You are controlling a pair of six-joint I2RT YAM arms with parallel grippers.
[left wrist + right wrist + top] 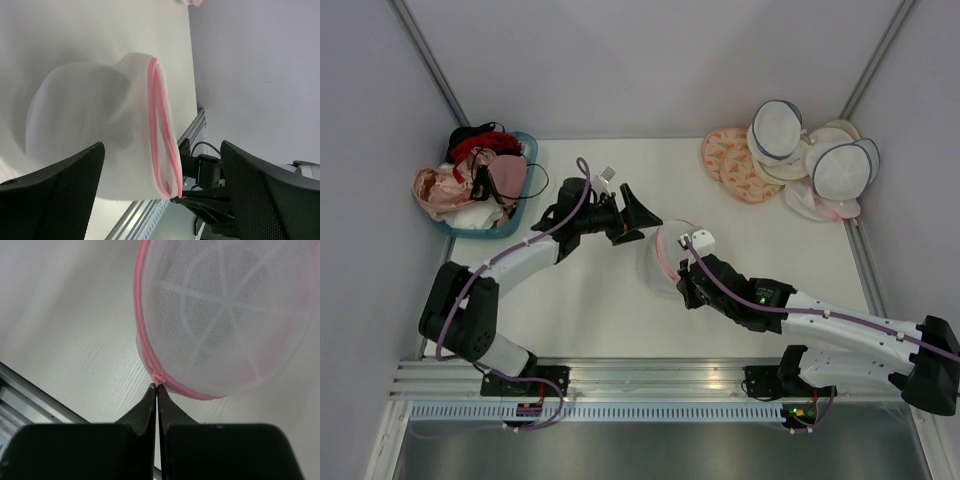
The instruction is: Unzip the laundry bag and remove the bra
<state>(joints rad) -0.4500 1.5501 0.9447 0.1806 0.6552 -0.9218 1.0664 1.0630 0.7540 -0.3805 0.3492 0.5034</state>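
Observation:
The laundry bag [658, 258], white mesh with a pink zip rim [145, 347], hangs tilted just above the table's middle. My right gripper [157, 386] is shut on the pink zip pull [160, 377] at the rim's lower edge. In the left wrist view its black tips [192, 197] pinch the rim's bottom end. My left gripper [162, 150] stands wide open just left of the bag [100, 120], with nothing between its fingers [65, 185]. The bra is hidden; only a dim grey shade shows through the mesh [220, 315].
A teal basket [455, 228] heaped with pink, red and black bras stands at the back left. White round bags [840, 170] and orange-patterned discs [730, 160] lie at the back right. An aluminium rail [650, 375] runs along the near edge; walls close in both sides.

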